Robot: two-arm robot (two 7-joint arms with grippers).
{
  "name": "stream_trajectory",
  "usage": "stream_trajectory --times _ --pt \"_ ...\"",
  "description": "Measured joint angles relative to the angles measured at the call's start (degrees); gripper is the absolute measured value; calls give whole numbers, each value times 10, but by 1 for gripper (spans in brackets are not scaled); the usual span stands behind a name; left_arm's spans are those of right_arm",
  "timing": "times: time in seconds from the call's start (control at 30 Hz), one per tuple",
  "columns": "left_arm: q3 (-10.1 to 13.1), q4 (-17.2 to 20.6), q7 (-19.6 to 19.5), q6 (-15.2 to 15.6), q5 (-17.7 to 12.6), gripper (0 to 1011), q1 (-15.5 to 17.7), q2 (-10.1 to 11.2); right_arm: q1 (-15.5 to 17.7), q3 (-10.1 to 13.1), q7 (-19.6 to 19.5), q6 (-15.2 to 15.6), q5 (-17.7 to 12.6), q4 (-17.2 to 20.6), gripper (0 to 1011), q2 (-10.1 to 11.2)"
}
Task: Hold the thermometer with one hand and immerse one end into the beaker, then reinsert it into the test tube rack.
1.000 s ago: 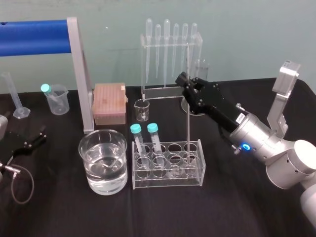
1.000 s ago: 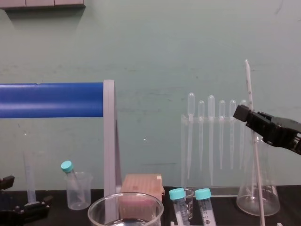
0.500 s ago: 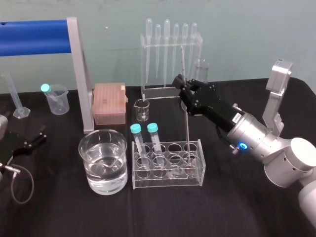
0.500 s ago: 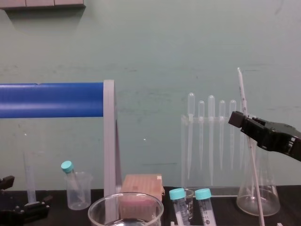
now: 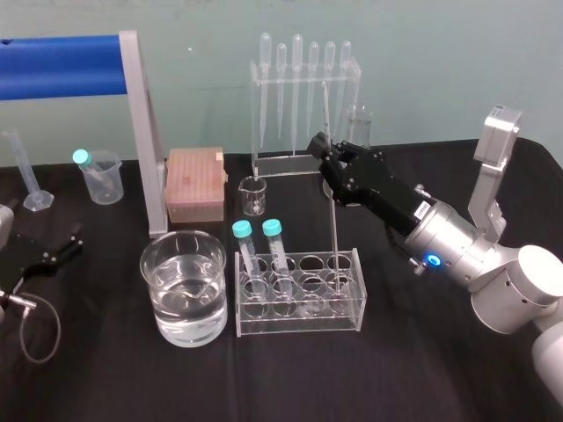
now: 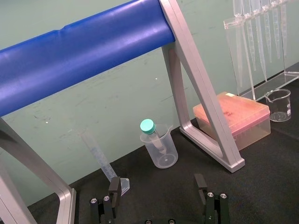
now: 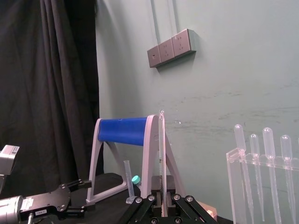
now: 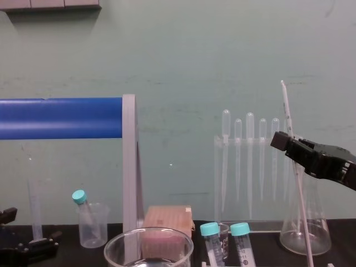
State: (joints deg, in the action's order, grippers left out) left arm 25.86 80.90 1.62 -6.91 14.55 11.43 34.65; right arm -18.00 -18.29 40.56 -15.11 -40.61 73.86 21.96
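Spread left hand (image 6: 157, 185) facing plastic beaker (image 6: 161, 150)

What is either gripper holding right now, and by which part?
The right gripper holds the thermometer by its upper part, below the top end; its lower tip stands in the rack. The left gripper, parked at left, holds nothing.

Honestly, nothing on this bench is properly readable. The right arm (image 5: 457, 251) has a white sticker (image 5: 423, 209) on its wrist with dark print, but it's way too small to make out. Same story with the white label (image 7: 32, 203) on the left arm (image 7: 51, 199). The teal-capped tube (image 8: 243, 245) carries a printed scale with tiny figures I can't read. The thermometer (image 7: 161, 154) has dark scale marks and the graduated cylinder (image 6: 100, 156) has blue ones, with no legible numbers on either.
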Motion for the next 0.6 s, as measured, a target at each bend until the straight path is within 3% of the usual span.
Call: stream_trajectory --times 0.13,0.6 --pt "0 0 0 0 0 1008 0 0 0 0 0 0 0 0 64 0" --pt "0 0 0 0 0 1008 0 0 1 1 0 -1 -1 1 471 0"
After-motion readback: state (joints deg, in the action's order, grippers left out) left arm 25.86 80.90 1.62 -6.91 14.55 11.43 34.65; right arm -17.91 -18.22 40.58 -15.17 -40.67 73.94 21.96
